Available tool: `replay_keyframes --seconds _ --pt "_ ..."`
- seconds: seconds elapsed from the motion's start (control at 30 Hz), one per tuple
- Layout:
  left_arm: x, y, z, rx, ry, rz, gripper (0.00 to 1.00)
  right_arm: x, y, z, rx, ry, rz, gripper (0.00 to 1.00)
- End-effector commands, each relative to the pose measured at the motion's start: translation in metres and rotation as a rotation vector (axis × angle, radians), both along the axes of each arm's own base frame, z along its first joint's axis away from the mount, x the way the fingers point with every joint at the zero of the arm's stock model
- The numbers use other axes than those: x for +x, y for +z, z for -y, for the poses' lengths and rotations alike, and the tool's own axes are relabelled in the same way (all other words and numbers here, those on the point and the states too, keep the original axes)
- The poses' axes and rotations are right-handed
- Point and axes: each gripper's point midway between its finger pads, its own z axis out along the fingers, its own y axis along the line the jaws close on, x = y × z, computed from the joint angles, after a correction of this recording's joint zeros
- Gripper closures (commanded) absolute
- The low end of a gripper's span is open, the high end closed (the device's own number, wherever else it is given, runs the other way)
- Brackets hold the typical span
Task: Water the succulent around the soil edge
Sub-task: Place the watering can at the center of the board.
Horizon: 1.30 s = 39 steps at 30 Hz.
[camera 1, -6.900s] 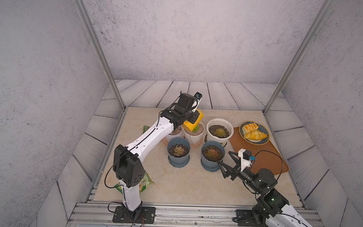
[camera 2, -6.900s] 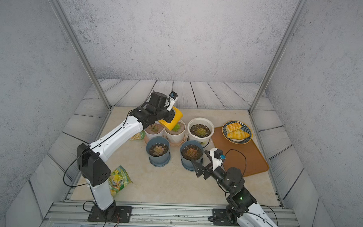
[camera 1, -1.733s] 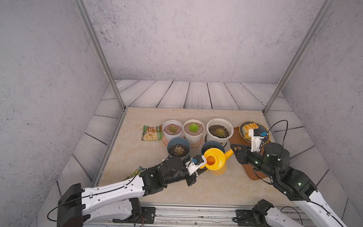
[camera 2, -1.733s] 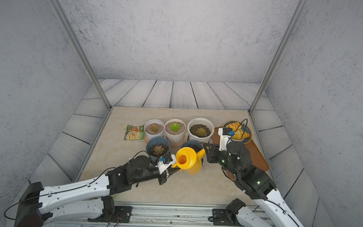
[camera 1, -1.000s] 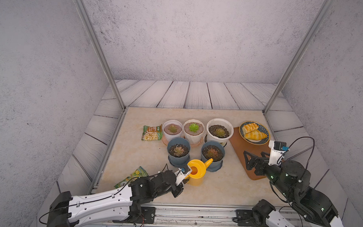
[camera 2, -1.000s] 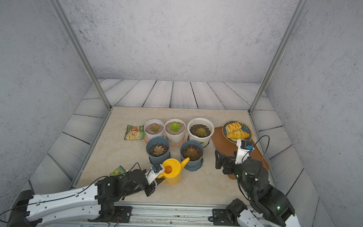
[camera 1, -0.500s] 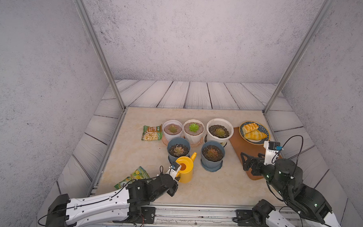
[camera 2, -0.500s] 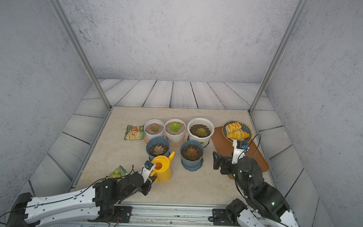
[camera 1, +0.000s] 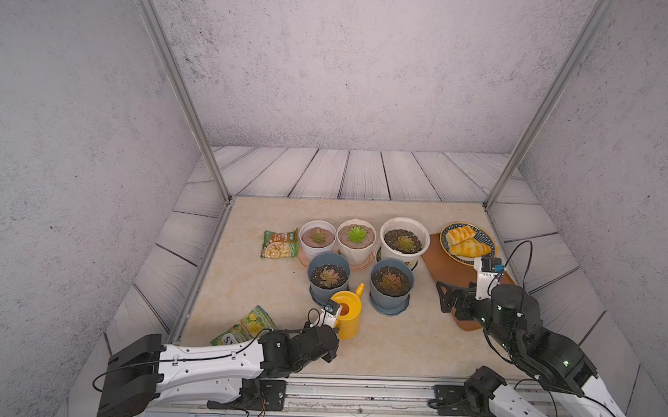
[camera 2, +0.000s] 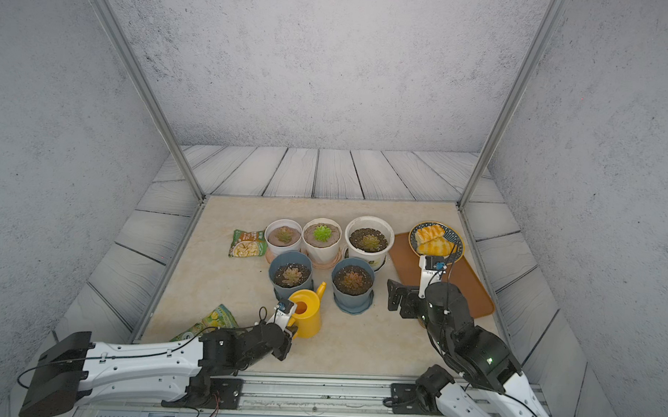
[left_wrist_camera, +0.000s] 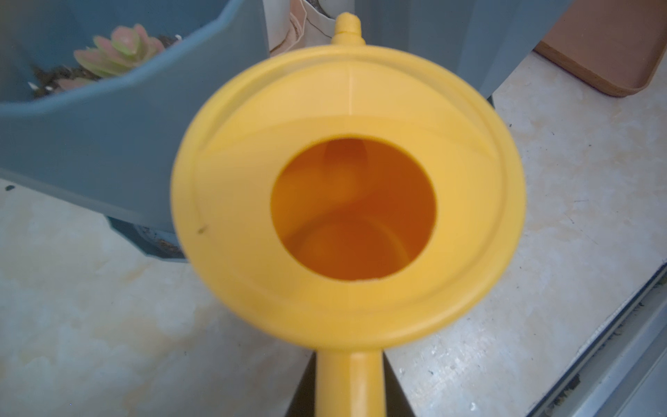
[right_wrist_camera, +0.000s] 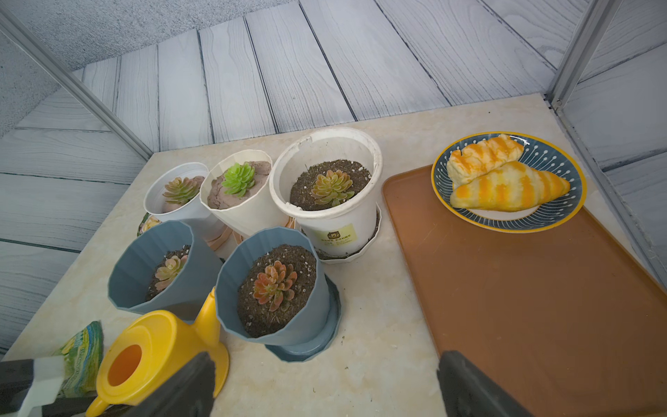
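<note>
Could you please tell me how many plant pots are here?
5. Back row: left white pot, middle white pot, right white pot. Front row: left blue pot, right blue pot. None appears hidden.

We take the watering can [camera 1: 347,313] as marker, standing on the table [camera 1: 245,282].
- Just behind-left: one pot [camera 1: 322,293].
- Just behind-right: second pot [camera 1: 390,305]; spout between the two.
- Farther behind: row of three pots [camera 1: 355,256].
- Far behind-left: first packet [camera 1: 280,244].
- Front-left: second packet [camera 1: 252,323].
- Right: tray [camera 1: 443,266], with a plate [camera 1: 444,240] of pastries [camera 1: 465,240] at its far end.

Lab test booth (staged), backdrop walls [camera 1: 349,65], aluminium frame posts [camera 1: 185,97]
</note>
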Motion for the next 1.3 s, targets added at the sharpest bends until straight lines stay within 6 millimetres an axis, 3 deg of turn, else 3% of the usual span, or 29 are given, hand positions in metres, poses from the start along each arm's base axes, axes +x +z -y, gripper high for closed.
replay_keyframes --seconds 0.0,0.13,0.2,0.6,0.87,1.07,1.17,1.27 --pt "0.004 0.016 0.013 -0.07 0.03 0.035 0.87 0.001 -0.006 0.005 -0.046 -0.009 -0.01 0.0" --pt "0.0 0.014 0.025 -0.062 0.002 0.022 0.7 0.001 -0.008 0.005 -0.068 -0.003 -0.01 0.0" --pt "-0.004 0.013 0.034 -0.059 -0.021 0.006 0.66 0.001 -0.009 0.007 -0.079 -0.009 -0.009 0.0" --pt "-0.053 0.035 0.112 -0.115 -0.246 -0.061 0.49 -0.005 -0.012 0.011 -0.119 0.013 -0.021 0.0" --pt "-0.06 0.038 0.144 -0.092 -0.323 -0.062 0.46 -0.014 -0.014 -0.006 -0.072 0.112 -0.04 0.0" --pt "-0.061 0.063 0.144 -0.101 -0.366 -0.023 0.46 -0.023 -0.032 -0.025 -0.014 0.201 -0.127 0.0" --pt "-0.055 0.077 0.128 -0.073 -0.348 0.022 0.46 -0.03 -0.039 -0.045 0.034 0.302 -0.154 0.0" --pt "-0.045 0.087 0.1 -0.015 -0.316 0.086 0.45 -0.038 -0.047 -0.064 0.088 0.413 -0.16 0.0"
